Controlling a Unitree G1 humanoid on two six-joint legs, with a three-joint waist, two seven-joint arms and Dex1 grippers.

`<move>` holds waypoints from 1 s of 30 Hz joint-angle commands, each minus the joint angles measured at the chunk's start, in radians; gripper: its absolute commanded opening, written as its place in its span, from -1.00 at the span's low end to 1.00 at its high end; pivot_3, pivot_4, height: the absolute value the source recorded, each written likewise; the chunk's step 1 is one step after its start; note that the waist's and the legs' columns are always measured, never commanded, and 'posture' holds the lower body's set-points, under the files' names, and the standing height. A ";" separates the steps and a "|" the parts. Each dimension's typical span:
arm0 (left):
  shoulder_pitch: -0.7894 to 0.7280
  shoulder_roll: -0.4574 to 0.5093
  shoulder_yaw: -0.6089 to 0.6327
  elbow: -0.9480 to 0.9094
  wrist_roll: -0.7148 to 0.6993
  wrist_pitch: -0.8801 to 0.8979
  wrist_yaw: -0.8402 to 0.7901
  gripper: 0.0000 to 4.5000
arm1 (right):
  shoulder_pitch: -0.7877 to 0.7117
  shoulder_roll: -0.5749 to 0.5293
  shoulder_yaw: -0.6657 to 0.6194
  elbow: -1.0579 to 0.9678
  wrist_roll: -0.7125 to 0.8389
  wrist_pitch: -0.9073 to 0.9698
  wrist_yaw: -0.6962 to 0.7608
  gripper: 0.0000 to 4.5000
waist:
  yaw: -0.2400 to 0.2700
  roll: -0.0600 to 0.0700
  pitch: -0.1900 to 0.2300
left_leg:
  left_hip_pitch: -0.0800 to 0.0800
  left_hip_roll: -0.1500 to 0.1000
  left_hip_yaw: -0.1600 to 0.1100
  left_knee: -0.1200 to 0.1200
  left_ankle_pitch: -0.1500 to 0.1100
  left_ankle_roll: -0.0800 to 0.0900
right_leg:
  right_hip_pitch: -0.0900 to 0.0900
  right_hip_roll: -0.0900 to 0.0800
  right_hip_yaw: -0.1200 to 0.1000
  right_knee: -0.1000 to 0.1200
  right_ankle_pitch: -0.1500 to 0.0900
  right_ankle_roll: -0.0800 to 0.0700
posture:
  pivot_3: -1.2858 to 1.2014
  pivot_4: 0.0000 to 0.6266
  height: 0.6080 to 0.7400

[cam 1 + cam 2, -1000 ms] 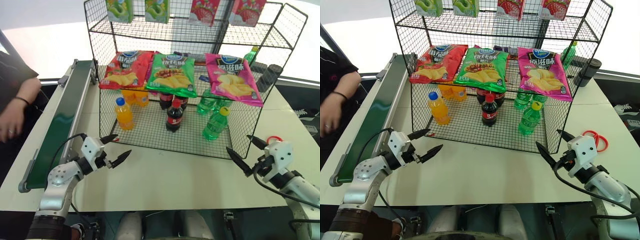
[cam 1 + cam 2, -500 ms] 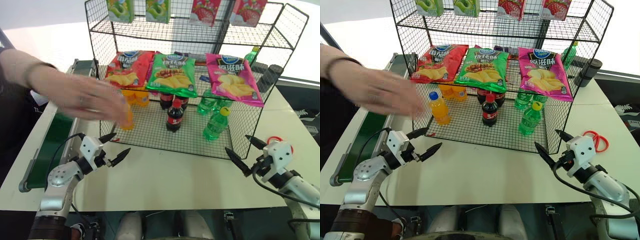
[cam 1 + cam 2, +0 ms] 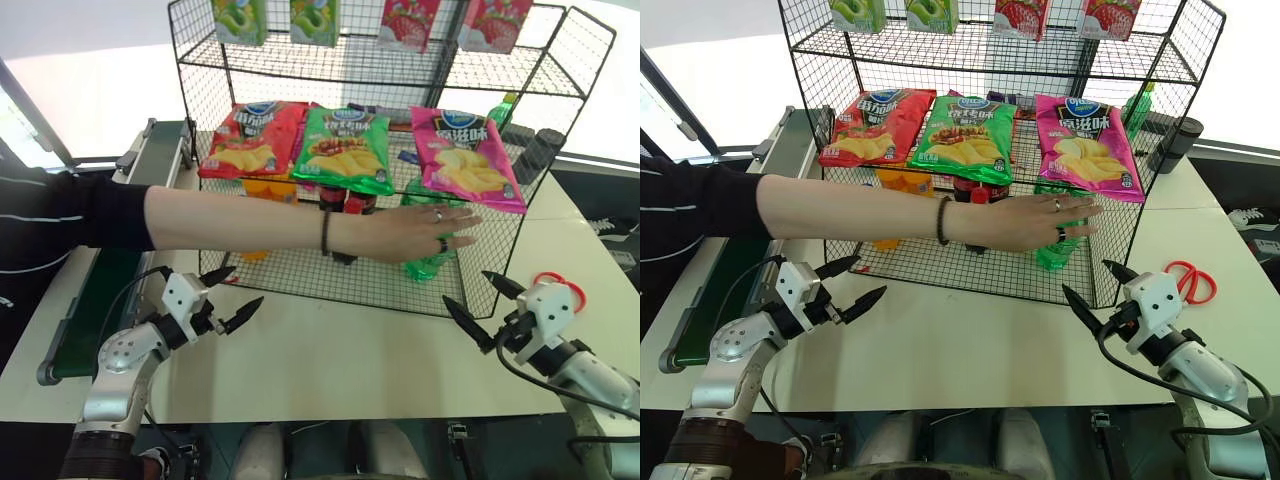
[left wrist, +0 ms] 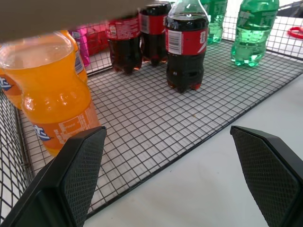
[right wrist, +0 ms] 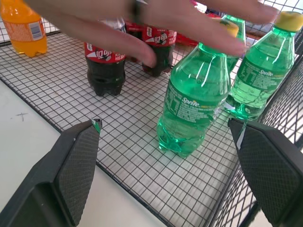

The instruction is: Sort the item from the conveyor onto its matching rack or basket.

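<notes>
A green soda bottle with a yellow cap stands on the bottom tier of the black wire rack, near its right front corner. A person's hand reaches over it and hides most of it in the eye views. A second green bottle stands just behind. The dark green conveyor runs along the table's left side, and the person's arm crosses over it. My left gripper is open above the table in front of the rack's left corner. My right gripper is open in front of the right corner, empty.
Orange drink bottles and cola bottles share the bottom tier. Chip bags lie on the middle tier and drink cartons hang at the top. Red scissors lie on the white table beside my right gripper.
The person's arm has swept from the left, past the orange bottle, across the rack's front to the green bottle. Both grippers have stayed in place and open.
</notes>
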 commanded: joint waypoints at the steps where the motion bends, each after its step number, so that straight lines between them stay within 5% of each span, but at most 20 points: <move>1: 0.001 0.004 0.011 -0.006 -0.014 -0.027 -0.021 1.00 | -0.009 0.007 0.001 -0.009 -0.001 -0.021 -0.007 0.97 | 0.000 0.000 0.000 | 0.000 0.000 0.000 0.000 0.000 0.000 | 0.000 0.000 0.000 0.000 0.000 0.000 | 0.03 -0.52 1.00; 30: 0.036 -0.004 0.026 -0.169 -0.066 0.159 0.004 1.00 | -0.044 0.036 0.104 -0.049 -0.002 -0.003 -0.027 0.97 | 0.000 0.000 0.000 | 0.000 0.000 0.000 0.000 0.000 0.000 | 0.000 0.000 0.000 0.000 0.000 0.000 | 0.03 -0.52 1.00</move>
